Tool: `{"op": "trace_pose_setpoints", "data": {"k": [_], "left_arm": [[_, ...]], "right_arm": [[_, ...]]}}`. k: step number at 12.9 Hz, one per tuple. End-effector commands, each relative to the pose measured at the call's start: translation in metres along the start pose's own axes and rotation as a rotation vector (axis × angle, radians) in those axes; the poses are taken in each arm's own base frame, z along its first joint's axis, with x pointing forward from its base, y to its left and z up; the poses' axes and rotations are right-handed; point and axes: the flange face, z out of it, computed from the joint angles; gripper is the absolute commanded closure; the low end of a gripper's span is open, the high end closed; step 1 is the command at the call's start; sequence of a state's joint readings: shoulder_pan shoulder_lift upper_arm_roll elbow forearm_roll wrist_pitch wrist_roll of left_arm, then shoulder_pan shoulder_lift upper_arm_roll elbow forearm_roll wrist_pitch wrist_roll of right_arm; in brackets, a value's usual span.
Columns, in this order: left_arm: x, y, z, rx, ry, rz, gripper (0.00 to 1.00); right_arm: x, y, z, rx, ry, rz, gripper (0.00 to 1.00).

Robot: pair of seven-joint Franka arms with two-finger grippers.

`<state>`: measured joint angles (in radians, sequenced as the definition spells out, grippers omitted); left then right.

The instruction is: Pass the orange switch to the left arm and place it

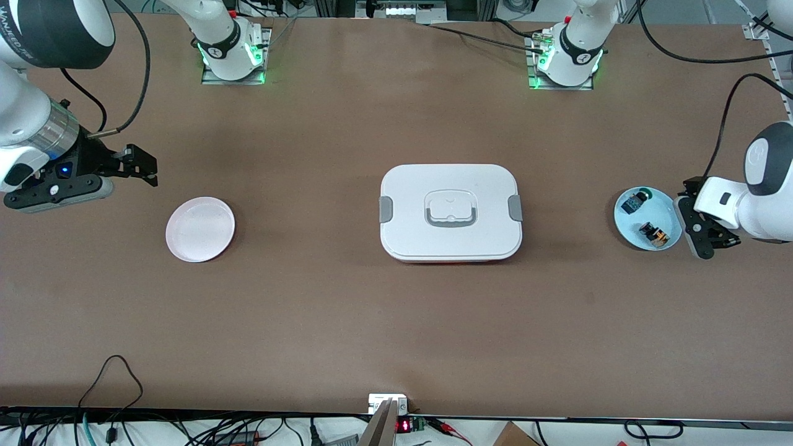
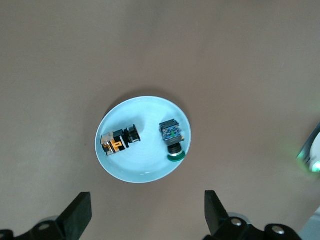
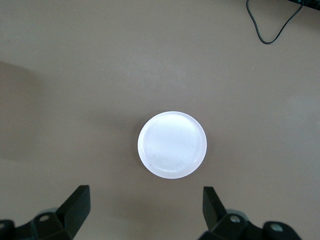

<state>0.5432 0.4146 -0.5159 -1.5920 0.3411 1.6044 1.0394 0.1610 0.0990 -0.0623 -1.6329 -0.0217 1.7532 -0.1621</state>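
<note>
The orange switch [image 1: 655, 234] lies on its side on a small light-blue plate [image 1: 626, 226] at the left arm's end of the table, beside a blue-and-black switch [image 1: 634, 202] with a green end. My left gripper [image 1: 703, 226] hangs open and empty in the air just past the plate's outer edge. In the left wrist view the orange switch [image 2: 119, 141] and the blue-and-black switch [image 2: 171, 136] lie on the plate [image 2: 145, 165], ahead of the open gripper [image 2: 147, 215]. The white box [image 1: 451, 212] stands mid-table. My right gripper [image 1: 141, 167] is open and empty.
A small white empty plate [image 1: 200, 229] lies toward the right arm's end of the table; it also shows in the right wrist view [image 3: 172, 144], ahead of the open right gripper [image 3: 145, 212]. Cables hang along the table edge nearest the front camera.
</note>
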Motion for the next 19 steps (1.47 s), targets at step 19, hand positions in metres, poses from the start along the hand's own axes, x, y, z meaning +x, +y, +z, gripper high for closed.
{"op": "trace_pose_setpoints", "data": {"k": [19], "left_arm": [[0.007, 0.17, -0.199, 0.092, 0.413, -1.044, 0.0]], "right_arm": [[0.003, -0.001, -0.003, -0.008, 0.002, 0.014, 0.0]]}}
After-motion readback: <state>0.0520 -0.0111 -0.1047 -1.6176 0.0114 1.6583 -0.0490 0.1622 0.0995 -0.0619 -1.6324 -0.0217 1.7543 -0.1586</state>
